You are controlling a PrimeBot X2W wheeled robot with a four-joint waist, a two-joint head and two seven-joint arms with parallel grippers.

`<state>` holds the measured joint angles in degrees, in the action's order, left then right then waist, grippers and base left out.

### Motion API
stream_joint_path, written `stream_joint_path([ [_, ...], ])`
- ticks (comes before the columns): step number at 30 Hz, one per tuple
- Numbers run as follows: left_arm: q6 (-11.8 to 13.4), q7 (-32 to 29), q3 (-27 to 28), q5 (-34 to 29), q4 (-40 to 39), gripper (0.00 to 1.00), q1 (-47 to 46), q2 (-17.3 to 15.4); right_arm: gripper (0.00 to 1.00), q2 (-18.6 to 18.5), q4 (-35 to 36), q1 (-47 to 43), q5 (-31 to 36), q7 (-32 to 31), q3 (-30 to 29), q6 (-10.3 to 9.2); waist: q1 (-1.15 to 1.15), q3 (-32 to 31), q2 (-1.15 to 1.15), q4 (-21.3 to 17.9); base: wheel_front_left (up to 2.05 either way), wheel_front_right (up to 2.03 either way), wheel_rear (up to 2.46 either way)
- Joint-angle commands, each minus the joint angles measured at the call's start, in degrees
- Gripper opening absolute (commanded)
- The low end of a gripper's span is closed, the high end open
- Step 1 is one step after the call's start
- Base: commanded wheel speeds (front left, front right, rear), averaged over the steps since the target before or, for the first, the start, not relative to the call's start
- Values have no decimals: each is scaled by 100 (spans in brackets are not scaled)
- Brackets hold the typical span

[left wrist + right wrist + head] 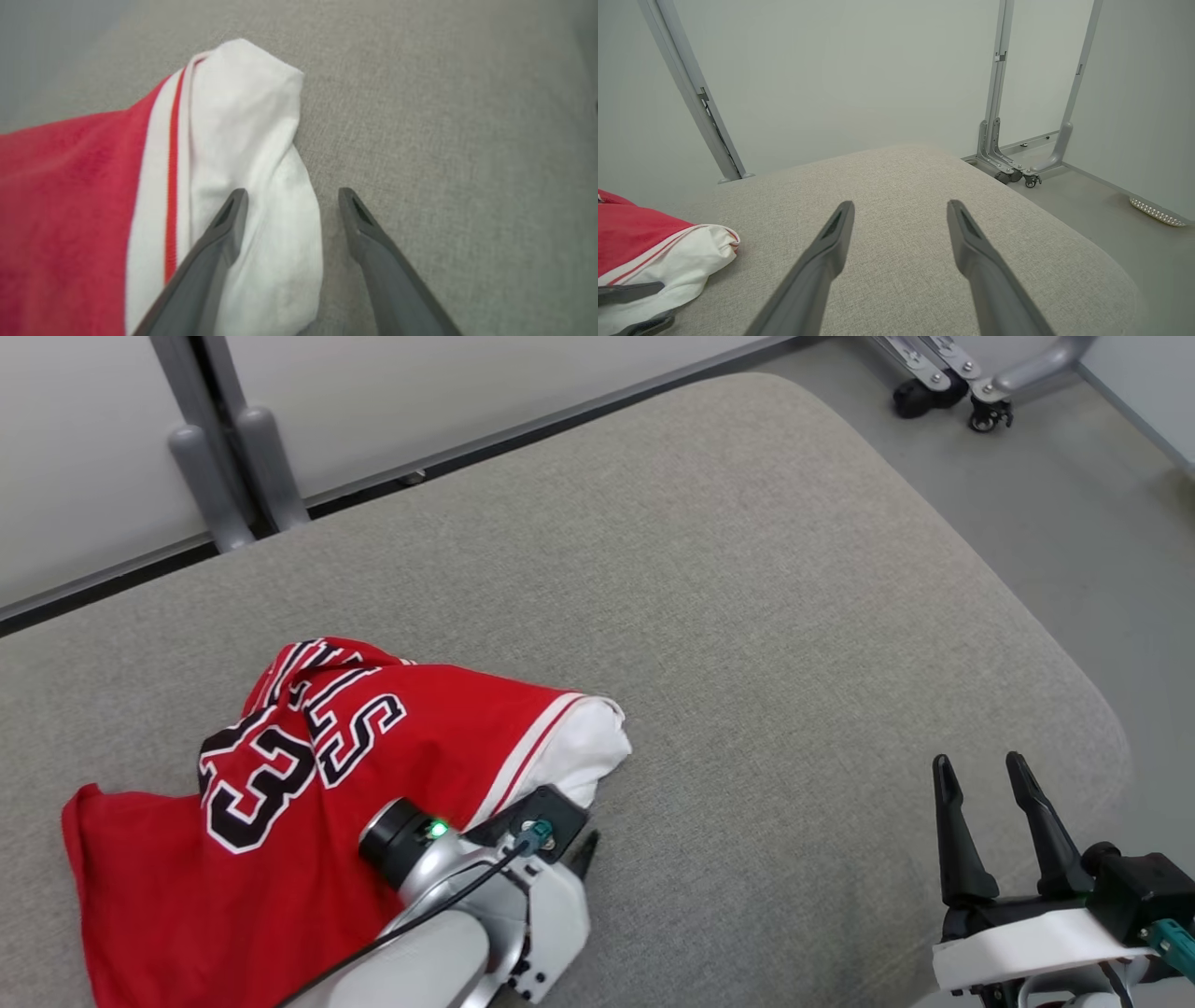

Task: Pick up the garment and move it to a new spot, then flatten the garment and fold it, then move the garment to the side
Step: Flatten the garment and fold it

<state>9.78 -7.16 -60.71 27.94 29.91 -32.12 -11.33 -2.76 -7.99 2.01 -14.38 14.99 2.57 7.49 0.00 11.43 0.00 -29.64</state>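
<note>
The garment (373, 756), a red sports jersey with black and white letters and numbers, lies crumpled on the near left part of the grey padded surface (747, 569). A white part (247, 116) is bunched at its right end. It looks like thin, soft cloth, light and without stiffness, so I judge that it will hang and swing when lifted and may slide a little on the surface. The left tool (292, 196) is low over the white part with its two fingers apart. One finger is above the white cloth and the other above the bare surface beside it, so the edge of the bunch lies between them. Closing here would take several layers together, which seems a firm enough hold for carrying. For flattening, a hem or a shoulder corner would probably serve better. The right tool (978, 765) is also apart and holds nothing, well away at the near right.
</note>
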Motion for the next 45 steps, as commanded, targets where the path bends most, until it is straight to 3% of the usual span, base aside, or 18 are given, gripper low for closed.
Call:
stream_joint_path([
  [1, -44, -64, -49, -11, 121, 100, -42, -85, 100, -27, 7, 45, -48, 30, -14, 1, 0, 74, 0, -75, 0, 0, 0],
  [5, -165, -264, -135, 51, 476, 100, 27, -197, 100, -27, 7, 64, -88, 30, -47, 1, 0, 101, 0, -80, 0, 0, 0],
  [6, -185, -268, -137, 73, 522, 37, 43, -197, 100, -26, 3, 65, -95, 30, -54, 1, 0, 97, 0, -69, 0, 0, 0],
  [7, -187, -205, -103, 111, 531, 0, 32, -190, 100, -27, -2, 67, -98, 30, -65, 1, 0, 90, 0, -52, 0, 0, 0],
  [12, -169, 207, 268, 413, 166, 0, -5, -61, 100, -27, -10, 46, -24, 30, -98, 1, 0, -2, 0, 80, 0, 0, 0],
  [19, -272, 620, 1123, 1336, -950, 0, 240, -79, 100, -28, 4, -15, 108, 30, -155, 1, 0, -133, 0, 239, 0, 0, 0],
  [26, -723, 339, 1770, 2840, -1961, 0, 843, 58, 100, -28, -2, 2, 178, 30, -151, 1, 0, -157, 0, 295, 0, 0, 0],
  [29, -684, 297, 2027, 3302, -1940, 0, 1049, 161, 100, -28, -11, 22, 191, 30, -141, 1, 0, -148, 0, 292, 0, 0, 0],
  [30, -684, 274, 2042, 3406, -1862, 15, 1126, 198, 100, -27, -12, 27, 190, 30, -139, 1, 0, -145, 0, 289, 0, 0, 0],
  [31, -696, 204, 1984, 3443, -1767, 47, 1196, 213, 100, -28, -17, 30, 186, 30, -135, 1, 0, -143, 0, 283, 0, 0, 0],
  [32, -696, 204, 1984, 3443, -1767, 47, 1196, 213, 100, -28, -17, 30, 186, 30, -135, 1, 0, -143, 0, 283, 0, 0, 0],
  [33, -717, 161, 1903, 3394, -1659, 100, 1226, 189, 100, -28, -22, 34, 183, 30, -125, 1, 0, -141, 0, 276, 0, 0, 0],
  [39, -413, 328, 1293, 2371, -798, 100, 1084, -161, 100, -27, -34, 29, 153, 30, -125, 1, 0, -135, 0, 251, 0, 0, 0],
  [45, -660, 312, 889, 2059, -924, 100, 1257, -340, 100, -27, -35, -40, 196, 30, -159, 1, 0, -182, 0, 301, 0, 0, 0],
])
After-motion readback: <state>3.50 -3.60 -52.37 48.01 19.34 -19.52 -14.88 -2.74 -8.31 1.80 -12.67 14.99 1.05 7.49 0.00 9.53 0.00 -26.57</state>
